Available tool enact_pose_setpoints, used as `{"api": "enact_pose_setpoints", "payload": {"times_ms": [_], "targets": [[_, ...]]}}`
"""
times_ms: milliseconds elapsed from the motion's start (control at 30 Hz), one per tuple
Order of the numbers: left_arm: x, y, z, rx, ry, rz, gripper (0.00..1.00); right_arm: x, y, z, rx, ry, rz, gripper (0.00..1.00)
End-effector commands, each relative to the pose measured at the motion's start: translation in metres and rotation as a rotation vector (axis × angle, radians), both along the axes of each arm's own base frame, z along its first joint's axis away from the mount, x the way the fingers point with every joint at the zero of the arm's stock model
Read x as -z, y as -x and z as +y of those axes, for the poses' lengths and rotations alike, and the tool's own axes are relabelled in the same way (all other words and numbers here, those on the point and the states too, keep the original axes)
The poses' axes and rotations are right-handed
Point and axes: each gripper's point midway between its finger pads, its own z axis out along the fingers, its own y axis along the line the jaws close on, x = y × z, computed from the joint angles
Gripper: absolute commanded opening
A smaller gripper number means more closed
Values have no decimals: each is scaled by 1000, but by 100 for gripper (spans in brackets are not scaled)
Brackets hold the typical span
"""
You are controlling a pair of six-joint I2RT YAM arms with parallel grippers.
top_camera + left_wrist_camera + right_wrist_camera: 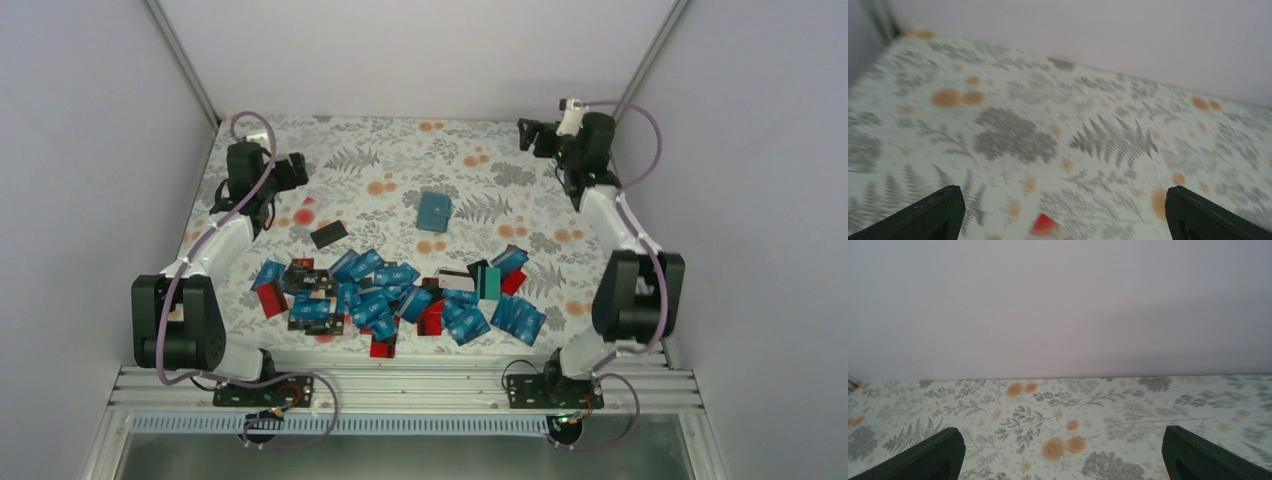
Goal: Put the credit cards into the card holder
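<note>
The teal-blue card holder (434, 211) lies closed on the patterned cloth at mid-table. The credit cards (400, 295), mostly blue with some red and black and one teal-green (488, 281), lie scattered in a band across the near half. A single black card (328, 234) lies apart at the left. My left gripper (297, 170) is open and empty over the far left, well away from most of the cards. My right gripper (527, 133) is open and empty at the far right corner. Both wrist views, left (1063, 217) and right (1063, 460), show wide-apart jaws over the cloth, with no holder and only part of a pale, red-cornered card at the bottom of the left view.
The floral cloth (380, 160) covers the table. White walls close the back and both sides. A card's blurred red corner (1044, 225) shows on the cloth between the left fingers. A metal rail (400, 385) runs along the near edge.
</note>
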Motion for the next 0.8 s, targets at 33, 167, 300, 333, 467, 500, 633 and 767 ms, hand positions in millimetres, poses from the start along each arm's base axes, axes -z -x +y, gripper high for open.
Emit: {"api": "enact_pose_setpoints", "payload": {"times_ms": [33, 167, 300, 333, 467, 500, 633, 767], "targets": [[37, 15, -71, 307, 171, 171, 100, 111, -9, 19, -74, -178, 504, 99], [50, 14, -135, 500, 198, 228, 97, 130, 4, 54, -201, -291, 566, 97], [75, 13, -193, 644, 244, 316, 94, 151, 17, 88, -293, -377, 656, 92], [82, 12, -205, 673, 261, 341, 92, 154, 20, 97, -323, -391, 670, 92], [106, 8, -243, 753, 291, 427, 85, 172, 29, 123, -362, -415, 735, 91], [109, 6, -251, 764, 292, 438, 84, 176, 30, 128, -370, -414, 749, 88], [124, 0, -277, 789, 299, 490, 76, 196, 35, 141, -376, -420, 810, 81], [134, -8, -296, 806, 296, 510, 68, 212, 40, 155, -399, -424, 860, 73]]}}
